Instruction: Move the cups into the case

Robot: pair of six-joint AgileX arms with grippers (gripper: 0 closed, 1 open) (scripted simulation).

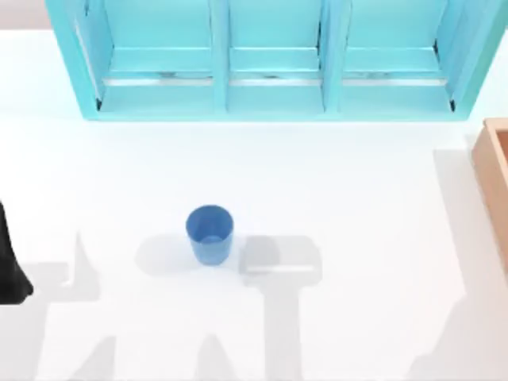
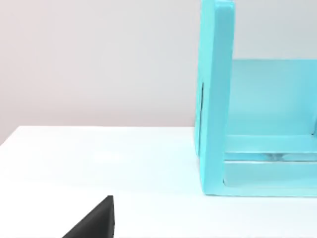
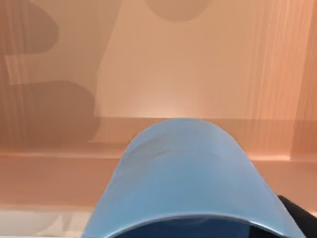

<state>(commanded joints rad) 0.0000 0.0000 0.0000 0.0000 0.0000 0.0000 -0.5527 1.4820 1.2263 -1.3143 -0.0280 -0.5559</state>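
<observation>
Step in hand: carrying one of the two cups to the case — my judgement, the second not yet begun.

Carried cup (image 3: 183, 178): close under the right wrist camera, over the tan wooden case (image 3: 198, 64) at the table's right edge (image 1: 494, 167).

Right gripper: whether it is clenched on that cup I cannot tell.

Other cup (image 1: 210, 232): upright on the white table (image 1: 357, 182), near the middle, well apart from the turquoise cabinet (image 1: 274, 95) at the far side.

Left arm (image 1: 9, 262): parked at the left edge; its finger state I cannot tell.

Next move: lower the cup inside the case walls, let go — then fetch the other.
</observation>
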